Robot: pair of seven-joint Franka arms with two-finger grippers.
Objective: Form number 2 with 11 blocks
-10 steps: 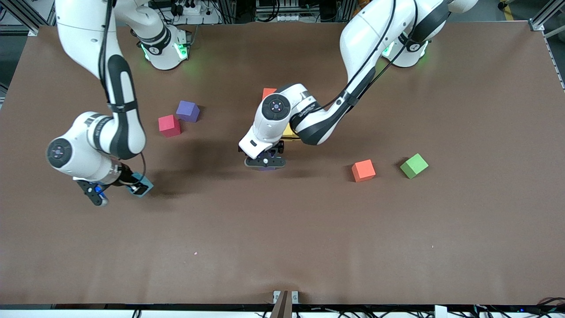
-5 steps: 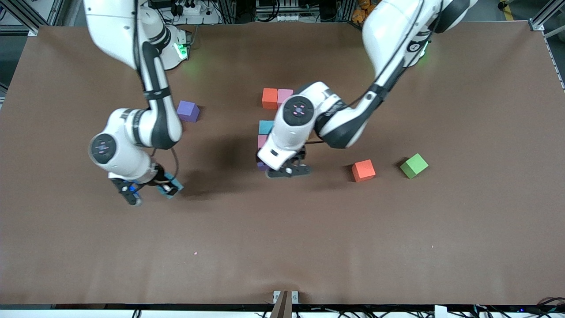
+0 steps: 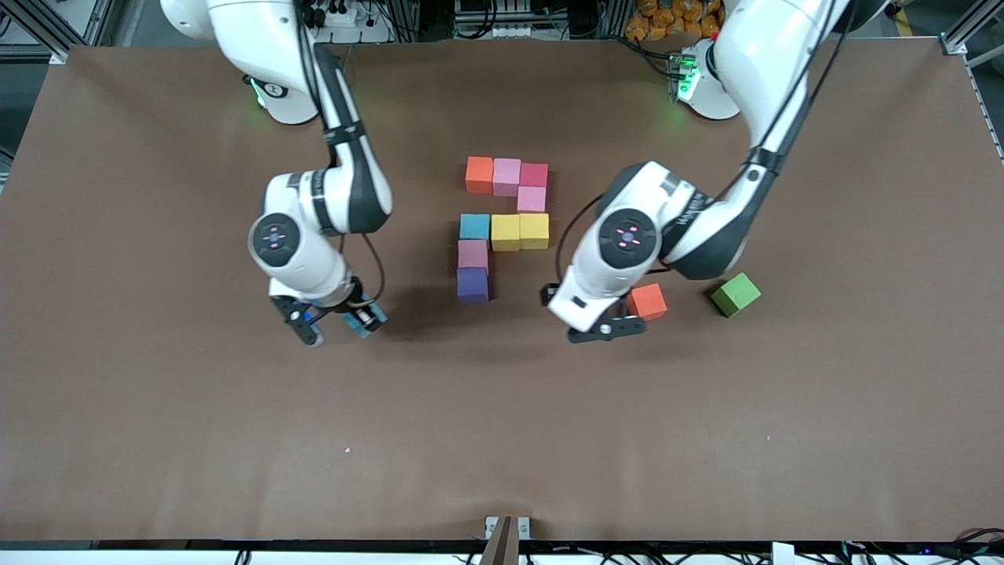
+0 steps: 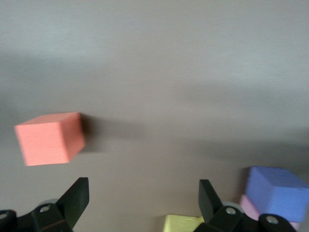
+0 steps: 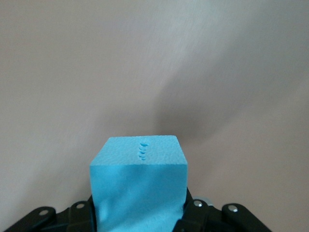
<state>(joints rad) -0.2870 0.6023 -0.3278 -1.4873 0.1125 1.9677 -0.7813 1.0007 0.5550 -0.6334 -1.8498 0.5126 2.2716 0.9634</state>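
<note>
Nine blocks lie together mid-table as part of the number 2: an orange, pink and red row, a pink one, a light blue and two yellow row, then pink and purple. My right gripper is shut on a light blue block, over the table on the right arm's side of the purple one. My left gripper hangs open and empty, close beside a loose orange block. The left wrist view shows that orange block off to one side of the fingers.
A green cube sits beside the loose orange block, toward the left arm's end. The right arm's wrist and forearm cover the table near the formation on the right arm's side.
My left gripper has left the purple block at the formation and swung over to the loose orange block. My right gripper has carried the light blue block toward the formation.
</note>
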